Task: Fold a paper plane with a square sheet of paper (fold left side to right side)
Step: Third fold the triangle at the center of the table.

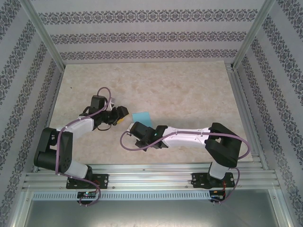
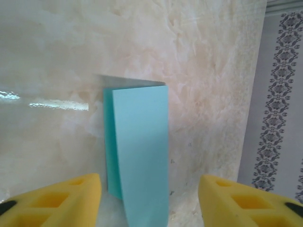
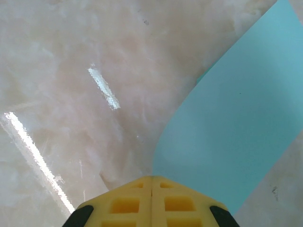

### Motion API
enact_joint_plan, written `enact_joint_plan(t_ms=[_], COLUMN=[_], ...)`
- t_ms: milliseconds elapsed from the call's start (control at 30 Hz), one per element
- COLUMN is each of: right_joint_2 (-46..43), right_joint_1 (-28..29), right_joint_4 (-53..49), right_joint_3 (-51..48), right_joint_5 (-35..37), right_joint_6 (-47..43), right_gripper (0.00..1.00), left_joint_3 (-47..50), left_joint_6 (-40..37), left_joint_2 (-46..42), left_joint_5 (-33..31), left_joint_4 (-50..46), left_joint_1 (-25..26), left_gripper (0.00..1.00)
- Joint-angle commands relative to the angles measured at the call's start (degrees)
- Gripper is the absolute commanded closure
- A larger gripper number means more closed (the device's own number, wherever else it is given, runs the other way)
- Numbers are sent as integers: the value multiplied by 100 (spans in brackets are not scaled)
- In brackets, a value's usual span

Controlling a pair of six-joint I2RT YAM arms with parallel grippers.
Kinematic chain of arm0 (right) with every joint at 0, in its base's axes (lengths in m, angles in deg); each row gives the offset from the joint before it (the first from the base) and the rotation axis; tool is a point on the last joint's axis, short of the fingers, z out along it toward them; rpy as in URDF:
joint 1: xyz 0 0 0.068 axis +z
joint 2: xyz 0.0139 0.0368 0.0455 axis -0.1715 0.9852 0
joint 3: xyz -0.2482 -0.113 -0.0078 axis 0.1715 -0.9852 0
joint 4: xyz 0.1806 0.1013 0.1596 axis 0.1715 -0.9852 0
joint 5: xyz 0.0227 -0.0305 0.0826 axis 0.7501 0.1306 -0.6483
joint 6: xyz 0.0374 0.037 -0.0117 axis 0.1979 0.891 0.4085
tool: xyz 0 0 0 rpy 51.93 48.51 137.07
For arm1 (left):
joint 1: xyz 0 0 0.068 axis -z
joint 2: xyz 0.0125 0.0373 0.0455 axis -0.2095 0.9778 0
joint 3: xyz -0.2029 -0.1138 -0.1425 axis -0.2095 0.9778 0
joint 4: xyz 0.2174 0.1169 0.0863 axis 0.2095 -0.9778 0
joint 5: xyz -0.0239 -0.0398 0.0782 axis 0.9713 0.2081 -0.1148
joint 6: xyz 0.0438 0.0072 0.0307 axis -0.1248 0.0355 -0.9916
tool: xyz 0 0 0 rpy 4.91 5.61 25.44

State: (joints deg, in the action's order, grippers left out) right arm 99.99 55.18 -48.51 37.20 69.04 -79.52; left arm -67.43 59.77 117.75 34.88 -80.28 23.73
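One square sheet of paper (image 2: pixel 142 146) lies near the middle of the table (image 1: pixel 189 90), folded over so two light-blue layers show, the upper one offset and leaving a darker strip of the lower layer along its left side. Its near end runs off the bottom of the left wrist view, and in the right wrist view the paper is cut off at the right edge. Two arms – one gripper each – meet at it. The left arm (image 1: pixel 78 126) bends at the elbow and reaches in from the left; the left gripper (image 2: pixel 149 187) hangs low with its two yellow fingers (image 2: pixel 71 198) spread apart, the sheet between them and untouched. The right arm (image 1: pixel 189 137) stretches flat across to the left; the right gripper (image 3: pixel 151 182) has its pads pressed together with the tips at the sheet's curled corner – whether any paper is caught in the seam cannot be made out.
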Motion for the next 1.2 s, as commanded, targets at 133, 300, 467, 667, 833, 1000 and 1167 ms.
enact_joint_plan(t_ms=[133,300,467,667,833,1000,1167], right_joint_2=[36,8,-5,-30,28,66,213], right_joint_1=[-146,-217,-333,-556,-937,-1397,-1782], right_joint_4=[128,209,321,369,450,611,760], right_joint_3=[88,39,-25,-43,-68,-182,-228], right_joint_5=[-277,-427,-623,-755,-1134,-1601,-2031], right_joint_6=[137,193,271,275,350,528,772], right_gripper=[100,100,100,100,100,100,100], left_joint_3=[-591,-1197,-1682,-1999,-2131,-2205,-2303], left_joint_6=[-157,-381,-658,-1043,-1265,-1339,-1357], left_joint_2=[886,1686,2321,2756,2994,3167,3251], left_joint_5=[888,912,805,531,364,297,277], left_joint_4=[476,294,-71,-578,-851,-927,-995], left_joint_1=[215,514,652,778,835,856,900], left_gripper=[67,73,78,82,84,85,87])
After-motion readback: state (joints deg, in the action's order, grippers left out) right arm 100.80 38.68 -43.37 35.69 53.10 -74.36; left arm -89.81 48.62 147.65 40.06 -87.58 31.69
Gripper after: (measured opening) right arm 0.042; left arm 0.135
